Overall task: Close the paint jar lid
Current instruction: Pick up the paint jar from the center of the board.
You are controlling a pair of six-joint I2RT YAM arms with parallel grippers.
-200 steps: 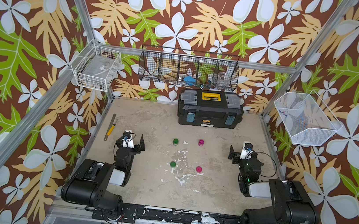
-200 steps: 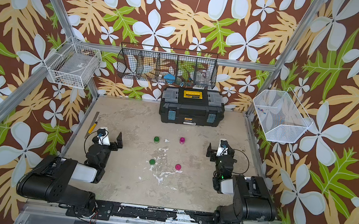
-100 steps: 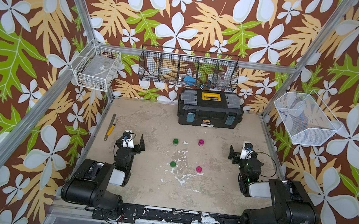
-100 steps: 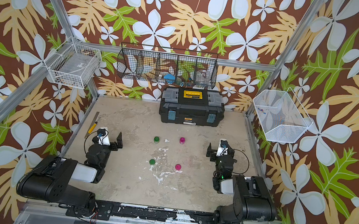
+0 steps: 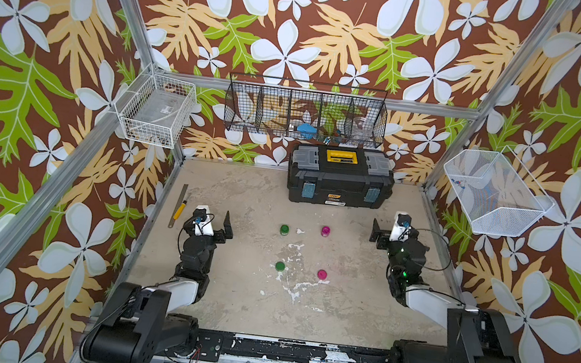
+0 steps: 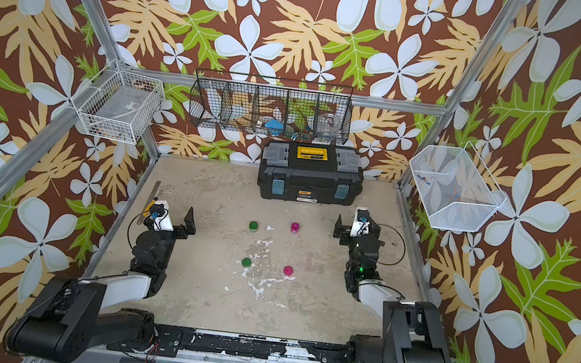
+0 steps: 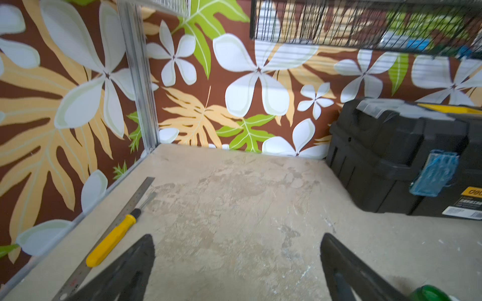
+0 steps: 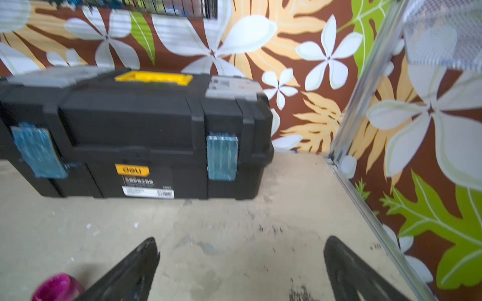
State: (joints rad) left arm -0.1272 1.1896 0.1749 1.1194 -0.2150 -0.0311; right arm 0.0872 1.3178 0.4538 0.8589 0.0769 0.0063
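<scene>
left pincer [image 7: 237,237]: jaws spread as wide as they go, nothing gripped, only bare worktop [image 7: 234,195] between them. It is held well above the worktop, in front of the toolbox [image 5: 339,180] and out past its left end.

right pincer [image 8: 242,239]: same state, spread wide and gripping nothing. It is held well above the worktop in front of the toolbox, by its right end. Both pincers point toward the toolbox side of the worktop.

Paint jar parts: four small round pieces stand on the worktop in front of the toolbox, between the two pincers, roughly in a square.
- far green piece [image 5: 284,229] and far pink piece [image 5: 325,230] are the pair nearer the toolbox.
- near green piece [image 5: 279,266] and near pink piece [image 5: 322,274] are the pair farther from it.
- The greens line up with the toolbox's left end, the pinks with about its middle.
- All four stand apart from each other, and neither pincer touches any.
- Cannot tell jar from lid at this height.

The left wrist view catches a green edge just beside one finger. The right wrist view catches a blurred pink piece beside one finger.

Further out: a steel ruler [image 7: 117,216] and a yellow-handled screwdriver [image 7: 112,239] lie side by side along the worktop edge, left of the toolbox. A black wire basket [image 5: 306,111] hangs on the wall above the toolbox.
</scene>
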